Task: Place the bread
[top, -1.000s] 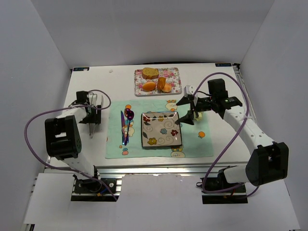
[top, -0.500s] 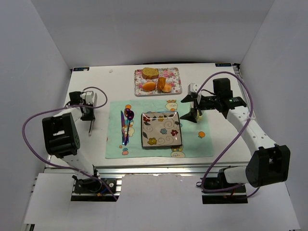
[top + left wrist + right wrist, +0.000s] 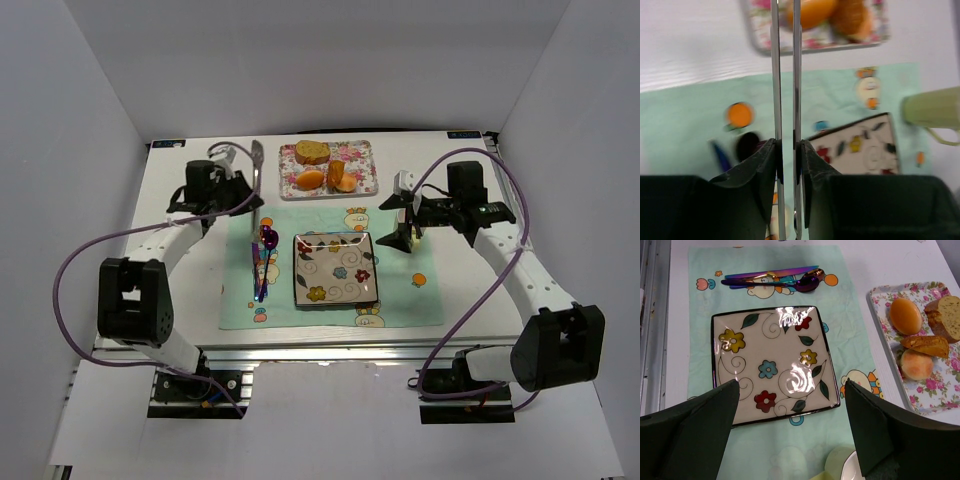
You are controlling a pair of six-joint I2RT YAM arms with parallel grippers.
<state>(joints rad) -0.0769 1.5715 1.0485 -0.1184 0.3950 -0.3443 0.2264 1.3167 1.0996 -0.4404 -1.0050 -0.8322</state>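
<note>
The bread lies on a floral tray at the back: a cut slice and orange rolls; the slice and a roll also show in the right wrist view. My left gripper is shut on metal tongs, whose two strips run between its jaws towards the tray. My right gripper is open and empty, hovering right of the flowered square plate.
A pale green mat lies under the plate. A purple spoon and knife lie left of the plate. A pale green cup stands on the mat under my right gripper; it also shows in the right wrist view.
My left gripper has carried the tongs from the table's left side up and right, to the mat's back left corner near the tray. My right gripper has barely shifted.
</note>
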